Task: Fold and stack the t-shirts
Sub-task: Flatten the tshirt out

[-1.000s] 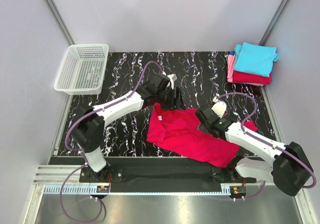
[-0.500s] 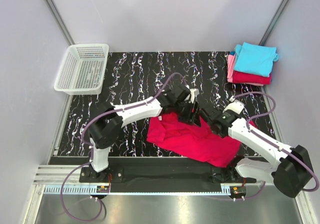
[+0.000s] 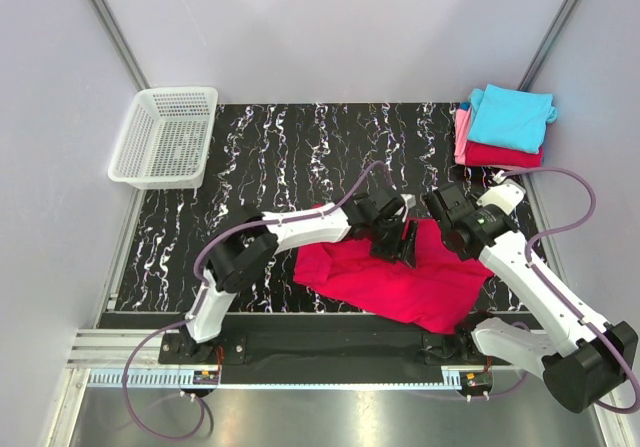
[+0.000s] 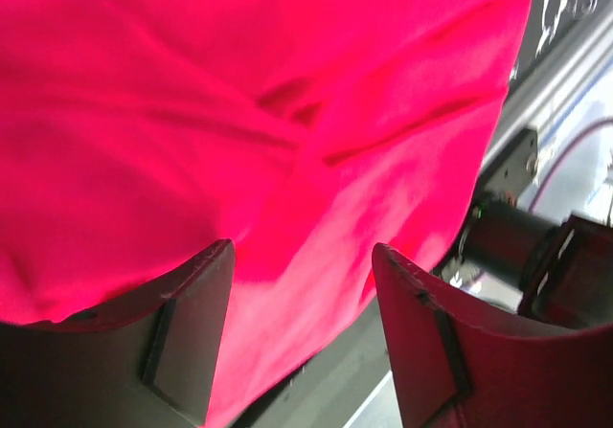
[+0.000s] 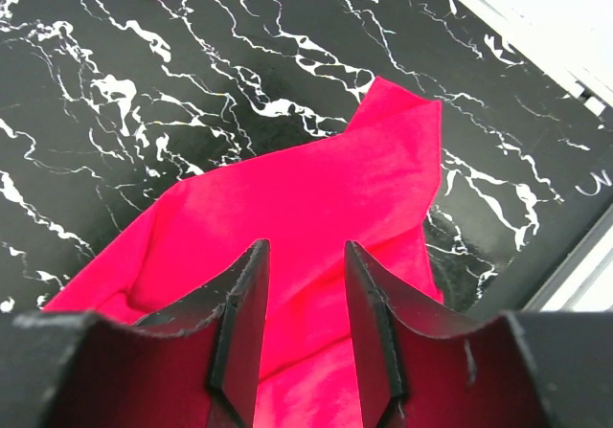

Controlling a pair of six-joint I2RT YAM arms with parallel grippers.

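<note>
Two pincers meet over the crimson t-shirt (image 3: 380,282), which lies crumpled on the near right part of the marbled black table (image 3: 260,157). The left pincer (image 4: 302,260) is released, its fingers well apart with red cloth filling the view beyond the gap. It hangs over the shirt's upper middle, whereas a second ago it stood farther left, above the upper-left corner. The right pincer (image 5: 305,256) is likewise released, its gap narrower, and has shifted from the middle-right of the cloth to the shirt's upper right edge. Whether the left pincer touches the fabric cannot be told. The shirt's upper-left corner with its white label, plain a second ago, no longer shows, and the cloth still lies fairly flat at the upper right. Unchanged at the far right corner is the folded stack: turquoise tee (image 3: 512,115) on top, red tee (image 3: 505,155) beneath, pink tee (image 3: 461,132) showing at the left edge. The white mesh basket (image 3: 165,137) keeps its place at the far left.
</note>
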